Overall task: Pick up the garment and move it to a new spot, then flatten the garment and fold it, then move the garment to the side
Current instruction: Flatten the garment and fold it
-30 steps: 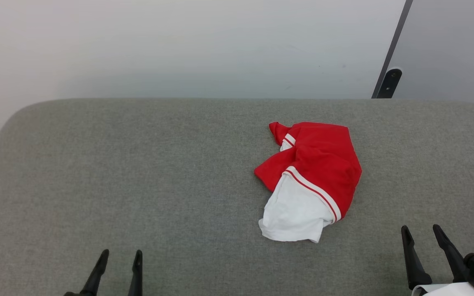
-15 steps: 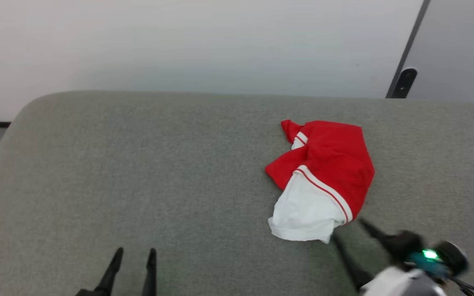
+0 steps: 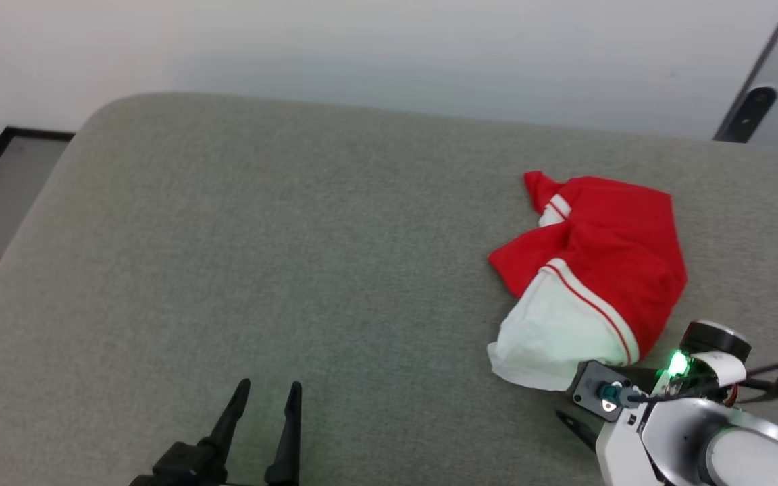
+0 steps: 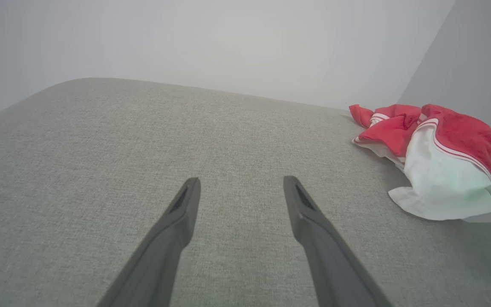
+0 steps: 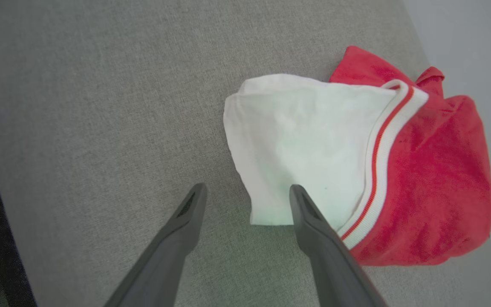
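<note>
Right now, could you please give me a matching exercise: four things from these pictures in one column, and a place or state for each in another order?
Column one:
1. garment
2. left gripper
3. right gripper
4. grey surface

Column two:
a. open, above bare fabric, well apart from the shirt
b. woven cloth cover, rounded corner, carries the shirt
c. crumpled in a heap, red with a white part
d. open, right at the shirt's white edge

Pairs: 1-c, 2-a, 3-d, 4-b
</note>
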Available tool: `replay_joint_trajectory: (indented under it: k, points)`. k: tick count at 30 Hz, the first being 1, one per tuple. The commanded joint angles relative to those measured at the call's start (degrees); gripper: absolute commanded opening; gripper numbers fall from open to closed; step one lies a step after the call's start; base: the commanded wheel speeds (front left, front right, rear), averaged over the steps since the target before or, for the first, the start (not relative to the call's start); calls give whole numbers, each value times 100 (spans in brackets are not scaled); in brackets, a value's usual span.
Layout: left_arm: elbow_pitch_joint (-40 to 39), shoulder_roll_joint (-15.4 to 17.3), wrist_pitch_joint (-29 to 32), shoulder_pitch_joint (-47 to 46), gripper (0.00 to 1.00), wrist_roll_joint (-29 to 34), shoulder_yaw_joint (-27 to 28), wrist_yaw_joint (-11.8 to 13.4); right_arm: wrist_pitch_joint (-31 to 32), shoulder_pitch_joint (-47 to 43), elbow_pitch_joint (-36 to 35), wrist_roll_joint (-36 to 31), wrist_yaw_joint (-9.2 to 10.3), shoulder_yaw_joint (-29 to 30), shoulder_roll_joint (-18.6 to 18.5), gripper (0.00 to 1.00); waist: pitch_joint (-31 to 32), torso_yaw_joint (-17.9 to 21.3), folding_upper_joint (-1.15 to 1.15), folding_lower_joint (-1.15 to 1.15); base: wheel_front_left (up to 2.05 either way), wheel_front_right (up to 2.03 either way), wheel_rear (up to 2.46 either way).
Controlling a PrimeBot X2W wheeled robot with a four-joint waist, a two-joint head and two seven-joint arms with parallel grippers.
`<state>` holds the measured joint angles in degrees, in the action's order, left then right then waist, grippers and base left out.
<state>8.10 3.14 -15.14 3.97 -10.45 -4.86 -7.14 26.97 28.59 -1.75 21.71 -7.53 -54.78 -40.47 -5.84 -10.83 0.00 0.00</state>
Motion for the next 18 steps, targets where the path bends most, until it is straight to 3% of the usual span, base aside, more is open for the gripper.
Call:
replay_joint_trajectory:
  k: [1, 11, 12, 14, 18]
  points:
    - [29, -16, 0, -84, 100, -42, -18, -34, 43, 188, 38, 101, 8, -189, -62, 100, -212, -220, 0, 0, 0, 0, 0]
    - [99, -25, 0, -364, 100, -413, -205, -33, -50, 1011, 607, 261, 8, -1218, -236, 100, -556, -481, 0, 0, 0, 0, 0]
    - [101, -26, 0, -389, 100, -466, -206, -33, -81, 1072, 659, 279, 8, -1288, -235, 50, -583, -490, 0, 0, 0, 0, 0]
    - [97, -27, 0, -416, 100, -540, -219, -33, -134, 1208, 737, 284, 8, -1388, -248, 2, -639, -508, 0, 0, 0, 0, 0]
    - [107, -26, 0, -454, 100, -650, -222, -33, -166, 1375, 856, 249, 9, -1584, -299, 0, -684, -503, 0, 0, 0, 0, 0]
